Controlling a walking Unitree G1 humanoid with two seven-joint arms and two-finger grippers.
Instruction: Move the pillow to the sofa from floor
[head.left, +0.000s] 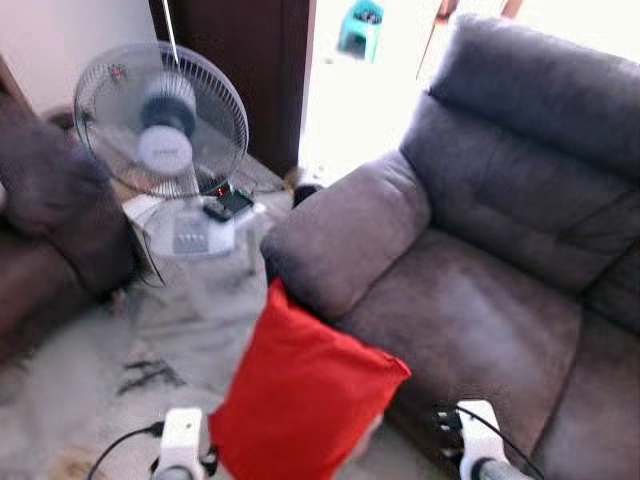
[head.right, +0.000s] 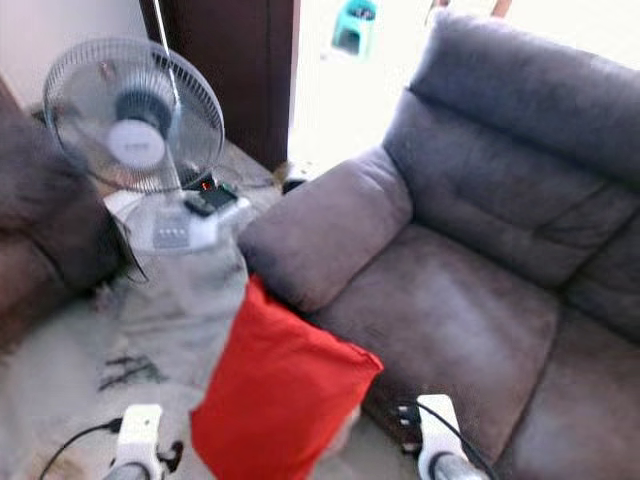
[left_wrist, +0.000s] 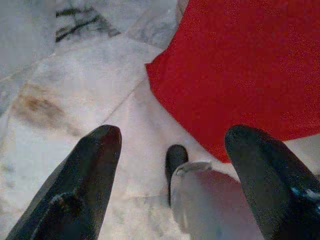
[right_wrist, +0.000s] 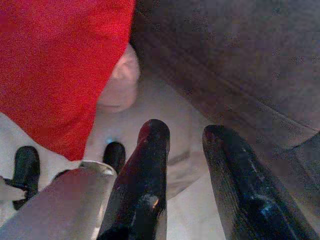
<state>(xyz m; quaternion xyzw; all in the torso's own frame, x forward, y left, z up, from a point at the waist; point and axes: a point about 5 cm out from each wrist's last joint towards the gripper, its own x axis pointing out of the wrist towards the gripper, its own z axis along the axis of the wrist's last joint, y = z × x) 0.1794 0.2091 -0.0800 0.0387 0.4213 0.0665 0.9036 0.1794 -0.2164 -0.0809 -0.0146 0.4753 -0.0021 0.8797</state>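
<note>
The left claw (left_wrist: 170, 145) hangs wide open over the pale marble floor (left_wrist: 65, 95), the right claw (right_wrist: 185, 135) narrowly parted beside the sofa (head.left: 480, 300) front; neither holds anything. Between them the red pillow (head.left: 300, 400) stands on edge on the floor, leaning at the sofa's near left corner. Best to close in from both sides and press the soft, plump cloth evenly (it will squash and slip), then lift onto the suede-like grey seat.

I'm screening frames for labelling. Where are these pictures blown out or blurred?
Left eye view: doorway behind the white standing fan is blown out, whole frame soft. Left wrist view: black fingers blurred close up, red square pillow grainy. Right wrist view: dim, grey suede sofa murky.
</note>
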